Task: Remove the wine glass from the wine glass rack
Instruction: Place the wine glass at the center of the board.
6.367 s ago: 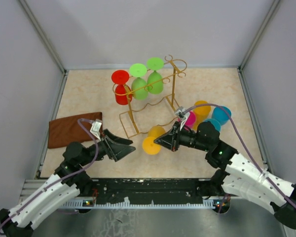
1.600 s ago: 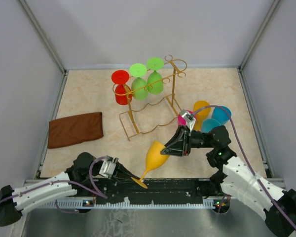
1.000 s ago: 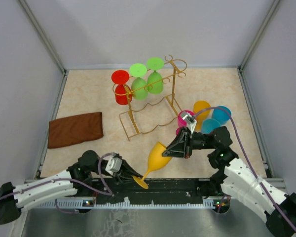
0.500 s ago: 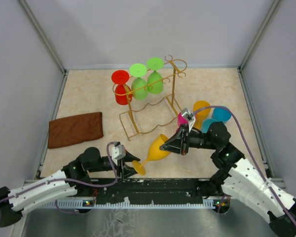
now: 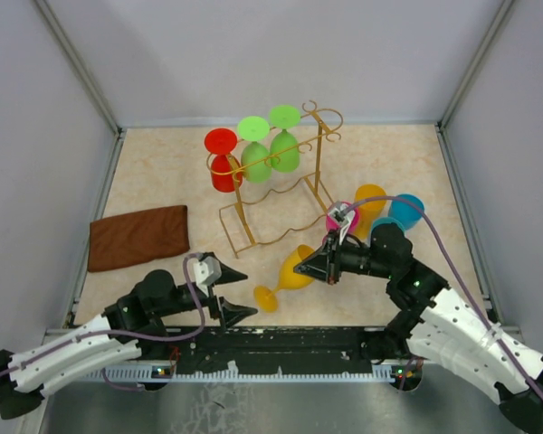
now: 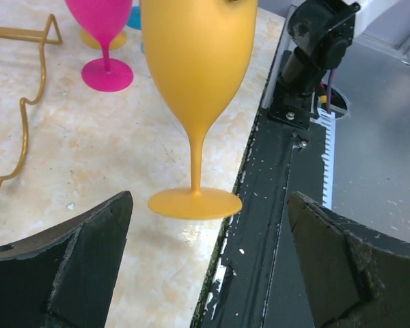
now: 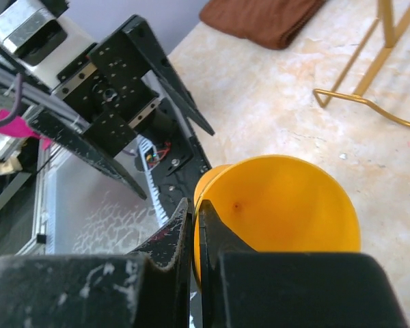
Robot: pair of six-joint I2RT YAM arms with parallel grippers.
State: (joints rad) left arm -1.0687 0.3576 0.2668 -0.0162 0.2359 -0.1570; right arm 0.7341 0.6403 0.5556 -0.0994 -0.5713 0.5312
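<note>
Gold wire wine glass rack (image 5: 278, 192) stands at the back; the left wrist camera catches only a corner of its base. Left gripper (image 5: 247, 293) gapes wide, empty. Right gripper (image 7: 191, 213) pinches the rim of the yellow-orange plastic wine glass (image 5: 294, 269), which hangs tilted, clear of the rack, its stem hidden behind the bowl from the right wrist.

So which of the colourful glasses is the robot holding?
The yellow-orange glass. The right claw pinches its rim, holding it tilted. The red glass and green glasses hang on the gold rack; the other glasses stand on the table.
</note>
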